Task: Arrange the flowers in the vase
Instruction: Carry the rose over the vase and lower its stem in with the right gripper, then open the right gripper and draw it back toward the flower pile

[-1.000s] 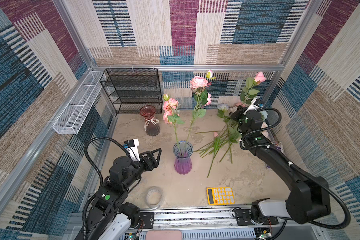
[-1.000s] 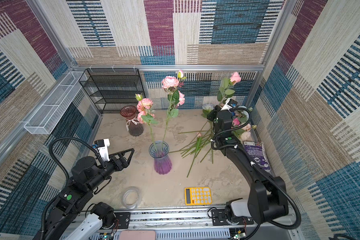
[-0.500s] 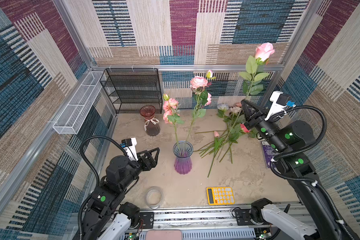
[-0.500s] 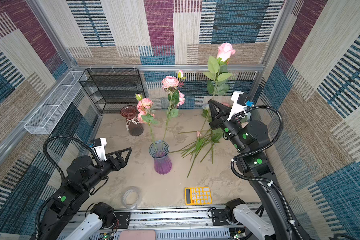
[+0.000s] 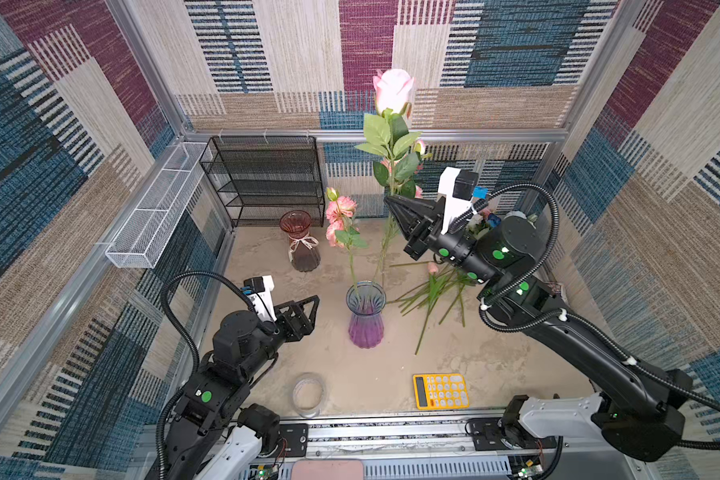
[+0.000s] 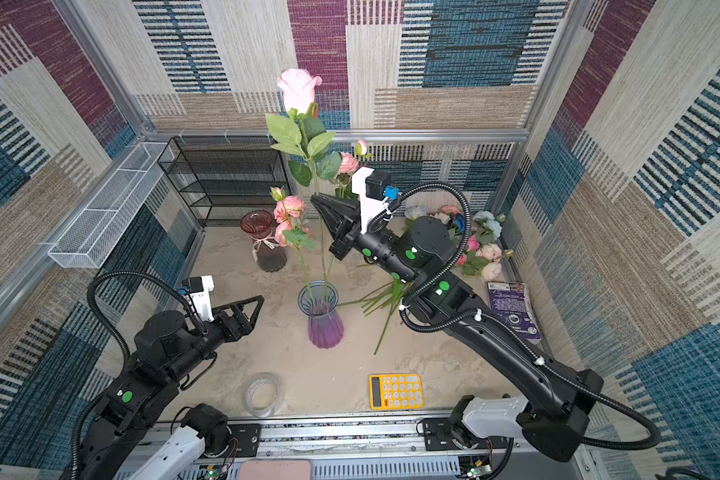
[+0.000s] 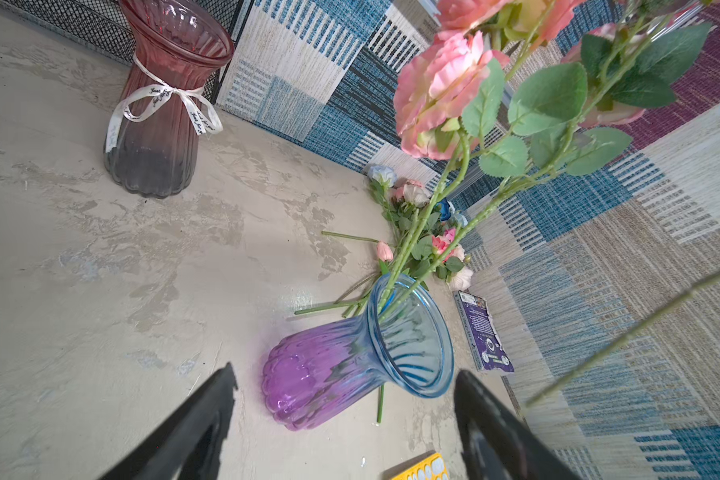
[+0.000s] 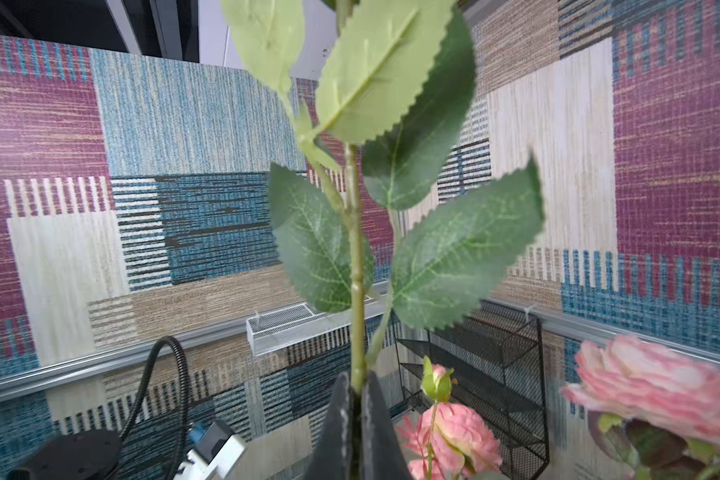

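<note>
The vase (image 5: 365, 316) (image 6: 325, 320) (image 7: 350, 357) is glass, blue at the top and purple at the base, and stands mid-table. It holds two pink flowers (image 5: 341, 208) (image 6: 289, 206) (image 7: 437, 91). My right gripper (image 5: 387, 199) (image 6: 313, 198) (image 8: 356, 386) is shut on the stem of a tall pink rose (image 5: 393, 89) (image 6: 298, 89), held upright high above the vase. In the left wrist view the held stem (image 7: 641, 320) ends beside the rim, outside it. More flowers (image 6: 485, 249) (image 5: 433, 291) (image 7: 416, 232) lie at the back right. My left gripper (image 5: 313, 313) (image 6: 256, 313) (image 7: 345, 374) is open and empty, left of the vase.
A dark red vase (image 5: 302, 241) with a ribbon stands before a black mesh shelf (image 5: 267, 178). A white wire basket (image 5: 154, 216) hangs on the left wall. A yellow calculator (image 5: 440, 390) and a tape roll (image 5: 307, 392) lie near the front edge, a purple booklet (image 6: 514, 309) at the right.
The right arm has lifted the pink rose off the pile and carried it up and leftward over the vase. The left arm has barely moved.
</note>
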`<state>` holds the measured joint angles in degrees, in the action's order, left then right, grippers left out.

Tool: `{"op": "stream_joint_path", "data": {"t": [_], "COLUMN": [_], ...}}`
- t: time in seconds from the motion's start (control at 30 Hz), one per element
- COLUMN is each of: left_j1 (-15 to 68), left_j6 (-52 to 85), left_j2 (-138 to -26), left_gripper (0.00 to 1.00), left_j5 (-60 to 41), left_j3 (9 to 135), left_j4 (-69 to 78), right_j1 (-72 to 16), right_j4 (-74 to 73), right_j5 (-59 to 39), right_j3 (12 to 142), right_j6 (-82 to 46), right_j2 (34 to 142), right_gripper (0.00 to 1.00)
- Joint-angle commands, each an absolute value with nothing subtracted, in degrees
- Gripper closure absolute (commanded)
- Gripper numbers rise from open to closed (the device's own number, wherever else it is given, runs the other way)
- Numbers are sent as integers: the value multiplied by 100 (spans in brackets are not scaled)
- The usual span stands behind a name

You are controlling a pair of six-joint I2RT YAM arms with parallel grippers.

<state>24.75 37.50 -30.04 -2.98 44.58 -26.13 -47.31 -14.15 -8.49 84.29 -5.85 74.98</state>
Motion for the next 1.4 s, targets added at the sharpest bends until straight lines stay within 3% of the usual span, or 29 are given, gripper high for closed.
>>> {"op": "stream_joint_path", "data": {"t": [0.0,0.13,0.37,0.67,0.77,1.0,1.23,1.37], "left_j1": [2470,2470,2470,2475,2475,2474,2471,2477], "left_j6": [3644,3658,3706,3748,3730,3696,3663,3664], "left_j2": [-3004,-2991,-3021,-3220,-3281,-3336,-3333,-3320], "left_gripper": [16,16,16,16,16,16,16,16], "left_j5": [-232,-255,-317,-510,-548,-510,-470,-476], "left_j3": [4498,4451,4341,4403,4420,4360,4268,4193], "left_j4": [-2623,-2612,-2479,-2318,-2303,-2207,-2163,-2112], "right_j1": [-4764,-4780,-4781,-4792,-4791,-4795,-4720,-3755], "right_j4": [-2328,-2459,-3243,-2037,-1523,-695,118,219], "right_j5": [-497,-339,-442,-701,-904,-711,-202,-607], "right_j3": [8588,8370,6748,6041,5857,5143,4489,4013], "right_j6": [-135,-36,-477,-1413,-1725,-2007,-2373,-3001], "right_j2": [7798,7997,7787,7175,6930,5923,5324,5466], "right_gripper": [100,100,100,58,49,43,43,47]}}
